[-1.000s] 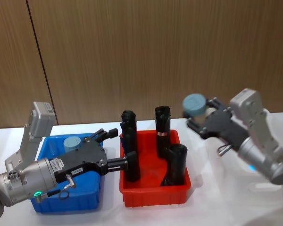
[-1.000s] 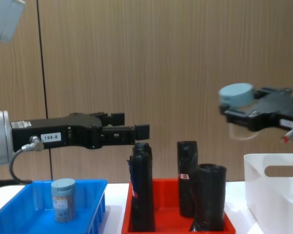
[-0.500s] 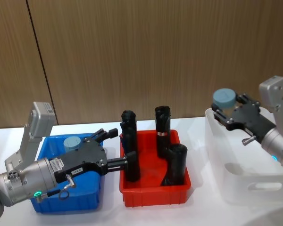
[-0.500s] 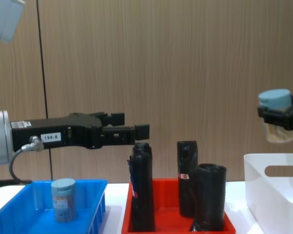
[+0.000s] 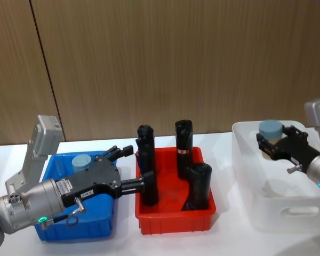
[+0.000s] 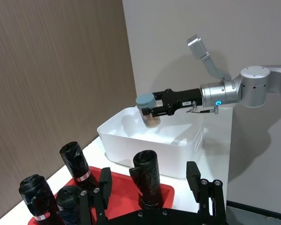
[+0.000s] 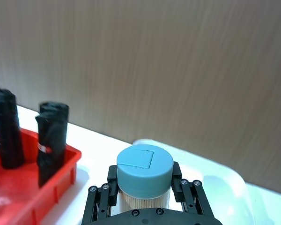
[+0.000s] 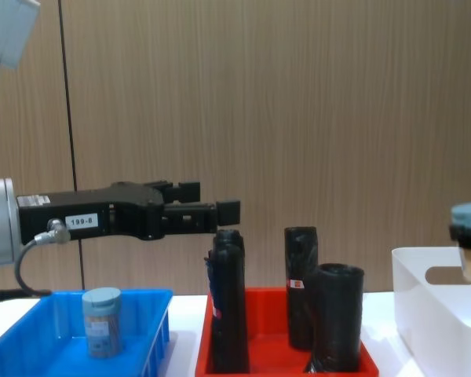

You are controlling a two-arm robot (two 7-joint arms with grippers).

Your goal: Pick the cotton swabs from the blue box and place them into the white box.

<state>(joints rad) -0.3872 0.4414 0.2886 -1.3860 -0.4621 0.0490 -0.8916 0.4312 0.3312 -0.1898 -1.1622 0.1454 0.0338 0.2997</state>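
Swab jar [image 7: 144, 169] sits between right gripper's [image 7: 144, 186] fingers [image 7: 184, 187].

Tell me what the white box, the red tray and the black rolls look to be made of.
The white box: moulded plastic, smooth and seemingly a little translucent, with softly rounded corners.
The red tray: rigid glossy plastic, judging by the highlights on its floor.
The black rolls: probably thin plastic film wound tight, going by the crinkled, faintly shiny tops.

Glossy plastic blue box [image 5: 96, 230], smooth plastic white box [image 5: 288, 213], matt wood-grain wall [image 5: 149, 64]
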